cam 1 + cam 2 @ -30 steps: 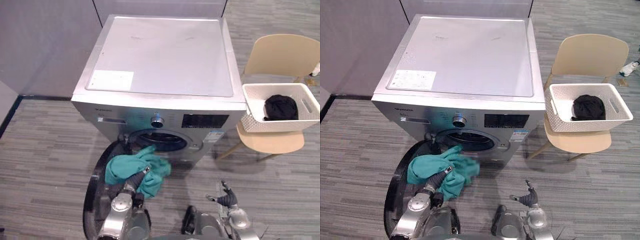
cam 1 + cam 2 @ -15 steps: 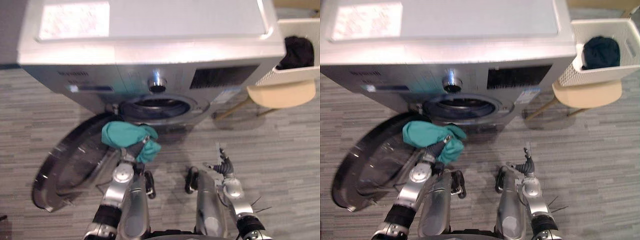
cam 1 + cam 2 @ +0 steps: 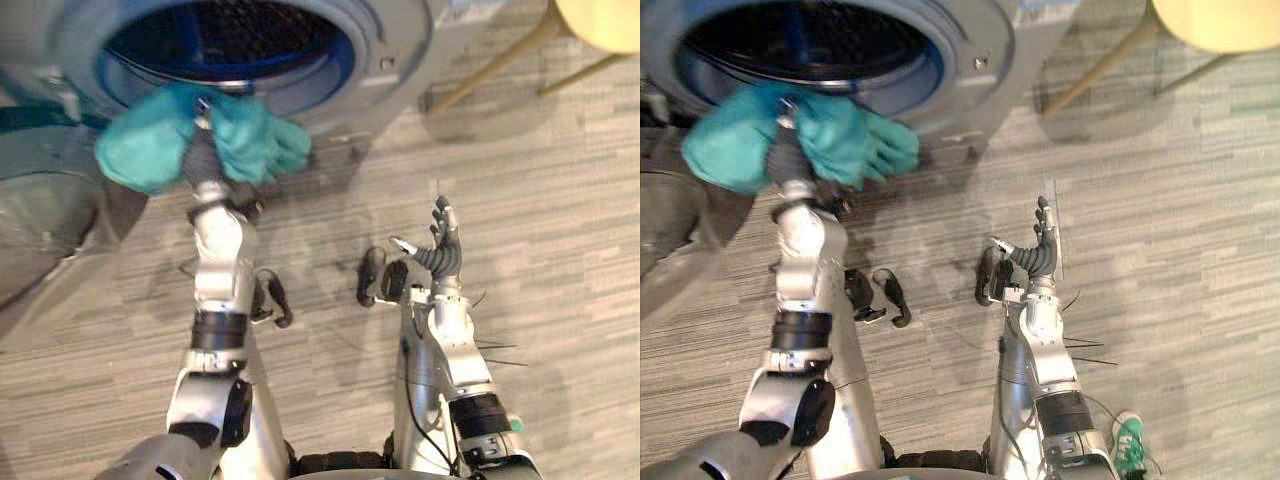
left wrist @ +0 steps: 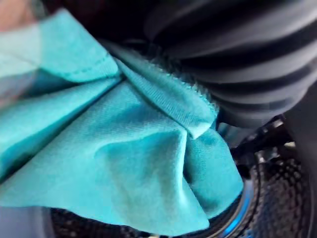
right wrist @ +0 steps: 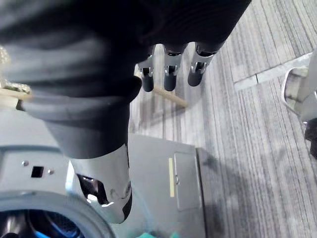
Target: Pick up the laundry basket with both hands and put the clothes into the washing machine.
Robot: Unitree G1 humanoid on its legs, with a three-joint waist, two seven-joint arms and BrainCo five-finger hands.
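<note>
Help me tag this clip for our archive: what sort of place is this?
Likely a laundry corner set up in an office-like room: a front-loading washing machine with its door open, grey carpet-like floor, a beige chair beside it.

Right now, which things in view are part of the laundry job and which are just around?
Job: washing machine, door open; teal garment, at its opening; left hand, wrapped in the garment.
Just around: chair, beside the machine; right hand, open over the floor, idle.
</note>
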